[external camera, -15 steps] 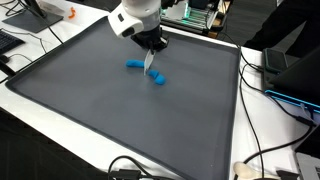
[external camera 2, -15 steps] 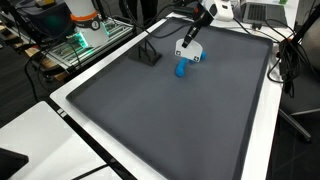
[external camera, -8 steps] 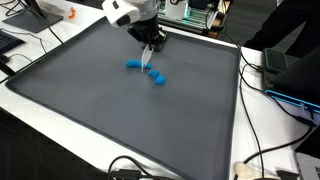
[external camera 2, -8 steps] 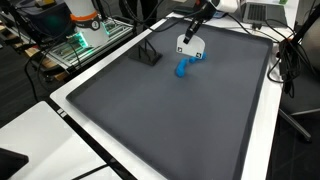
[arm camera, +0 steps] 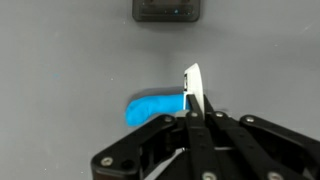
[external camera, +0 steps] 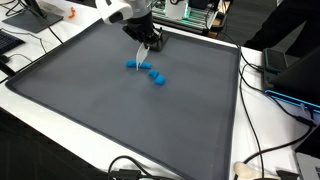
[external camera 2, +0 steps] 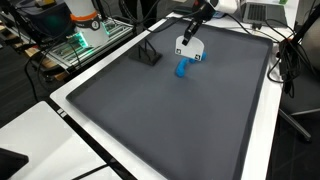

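Note:
My gripper (external camera: pixel 146 47) is shut on a thin white flat piece (external camera: pixel 142 60) that hangs down from the fingers, just above the grey mat (external camera: pixel 120 120). In the wrist view the white piece (arm camera: pixel 192 86) sticks out edge-on from between the closed fingers (arm camera: pixel 192 113). A blue curved piece (arm camera: pixel 155 106) lies on the mat right beside it, and it also shows in both exterior views (external camera: pixel 134 66) (external camera 2: pixel 181 68). A second blue piece (external camera: pixel 158 77) lies a little further along the mat. In an exterior view the gripper (external camera 2: pixel 191 31) holds the white piece (external camera 2: pixel 190 47) over the far part of the mat.
A small black stand (external camera 2: pixel 147 54) sits on the mat near the gripper, and it shows at the top of the wrist view (arm camera: pixel 167 10). The mat lies on a white table (external camera: pixel 270 130) with cables, electronics and an orange object around its edges.
My gripper has moved slightly sideways with the white piece and risen slightly. The blue pieces have not moved.

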